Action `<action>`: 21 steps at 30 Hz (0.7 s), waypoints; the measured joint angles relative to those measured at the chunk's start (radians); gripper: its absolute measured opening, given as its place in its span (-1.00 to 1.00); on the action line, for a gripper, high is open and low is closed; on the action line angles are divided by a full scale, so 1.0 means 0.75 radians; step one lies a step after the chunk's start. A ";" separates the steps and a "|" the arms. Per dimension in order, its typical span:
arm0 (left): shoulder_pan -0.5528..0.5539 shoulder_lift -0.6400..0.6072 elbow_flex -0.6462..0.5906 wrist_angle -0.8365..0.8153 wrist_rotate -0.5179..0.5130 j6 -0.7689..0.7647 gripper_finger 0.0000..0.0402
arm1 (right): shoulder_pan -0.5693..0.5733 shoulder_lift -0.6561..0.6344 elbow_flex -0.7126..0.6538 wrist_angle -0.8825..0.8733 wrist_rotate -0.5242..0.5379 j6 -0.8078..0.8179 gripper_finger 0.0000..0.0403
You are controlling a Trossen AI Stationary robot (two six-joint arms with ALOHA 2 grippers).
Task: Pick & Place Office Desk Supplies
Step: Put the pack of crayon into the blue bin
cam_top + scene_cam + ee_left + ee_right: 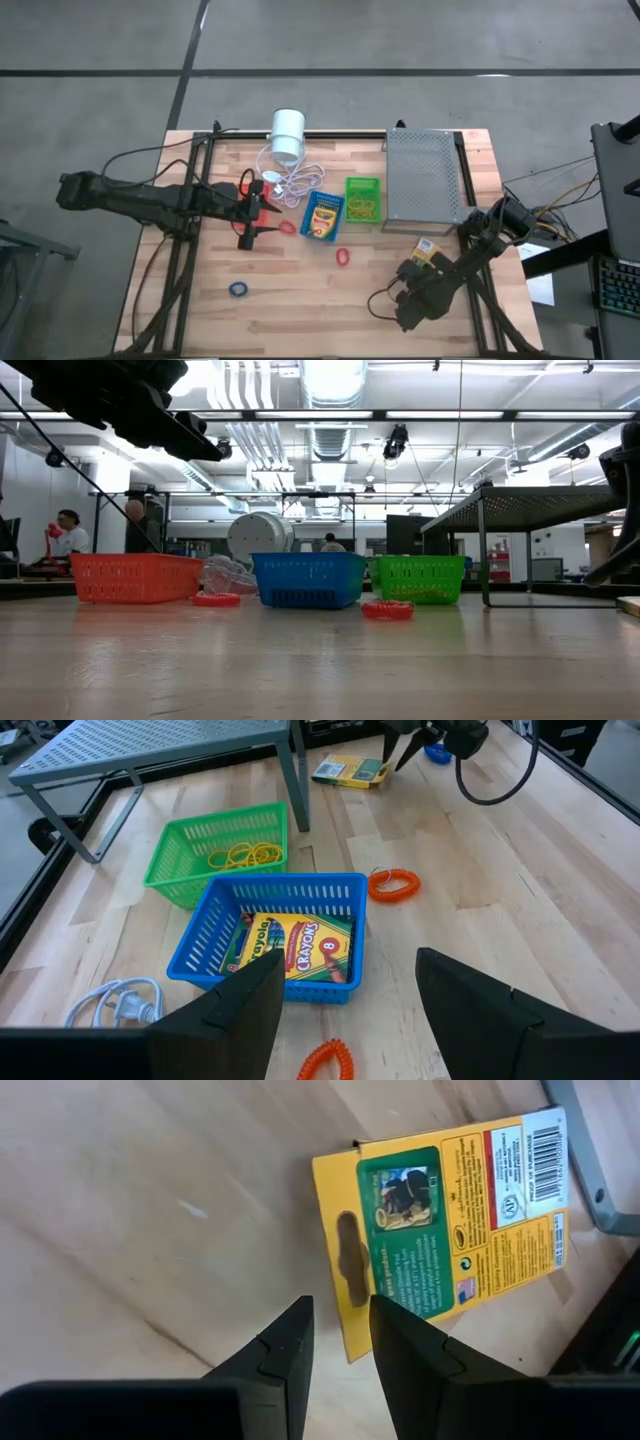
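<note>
A yellow-green crayon box (pixel 450 1220) lies flat on the wood, back side up, near the table's right front (pixel 428 250). My right gripper (pixel 338 1305) points steeply down over the box's hang-tab end, with a narrow gap between its fingers. My left gripper (pixel 345 985) hovers open above the table's left middle (pixel 260 226), by the red-orange basket (pixel 135 578). The blue basket (pixel 275 935) holds another crayon box (pixel 290 948). Yellow rubber bands lie in the green basket (pixel 215 855). Red bands (pixel 392 885) (pixel 288 227) and a blue band (pixel 238 289) rest loose on the table. My right gripper stands over the edge of the box's hang-tab end (pixel 350 1335), coming from above at a steep slant. I cannot tell whether either finger touches the box. The box lies flat on the table.
The grey perforated tray (pixel 425 178) stands on legs at the back right, close behind the crayon box. A white cylinder (pixel 288 135) with its coiled cord (pixel 285 180) sits at the back middle. Bare wood shows along the front middle. People are in the room beyond the table.
</note>
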 joint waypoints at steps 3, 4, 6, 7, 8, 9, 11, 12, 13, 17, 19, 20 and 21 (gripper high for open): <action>0.000 0.000 0.000 0.000 0.000 0.000 0.15 | 0.000 0.000 -0.017 0.005 0.002 -0.002 -0.52; 0.000 0.000 0.000 0.000 0.000 0.000 0.15 | 0.000 0.000 -0.022 0.008 0.003 -0.002 -0.52; 0.000 0.000 0.000 0.000 0.000 0.000 0.15 | 0.000 0.000 -0.029 0.008 0.004 -0.003 -0.53; 0.000 0.000 0.000 0.000 0.000 0.000 0.15 | 0.000 0.000 -0.033 0.009 0.004 -0.004 -0.53; 0.000 0.000 0.000 0.000 0.000 0.000 0.15 | 0.000 0.000 -0.036 0.009 0.004 -0.008 -0.52; 0.000 0.000 0.000 0.000 0.000 0.000 0.15 | 0.000 0.000 -0.040 0.011 0.004 -0.016 -0.52; 0.000 0.000 0.000 0.000 0.000 0.000 0.15 | 0.000 -0.001 -0.052 0.012 0.005 -0.028 -0.53; 0.000 0.000 0.000 0.000 0.000 0.000 0.15 | 0.000 -0.001 -0.055 0.013 0.007 -0.032 -0.53; 0.000 0.000 0.000 0.000 0.000 0.000 0.15 | 0.000 -0.003 -0.060 0.015 0.008 -0.032 -0.53; 0.000 0.000 0.000 0.000 0.000 0.000 0.15 | 0.000 -0.004 -0.070 0.017 0.012 -0.032 -0.54; 0.000 0.000 0.000 0.000 0.000 0.000 0.15 | 0.000 -0.004 -0.071 0.016 0.012 -0.032 -0.54; 0.000 0.000 0.000 0.000 0.000 0.000 0.15 | 0.000 -0.004 -0.071 0.016 0.012 -0.032 -0.54; 0.000 0.000 0.000 0.000 0.000 0.000 0.15 | 0.000 -0.004 -0.071 0.016 0.012 -0.033 -0.54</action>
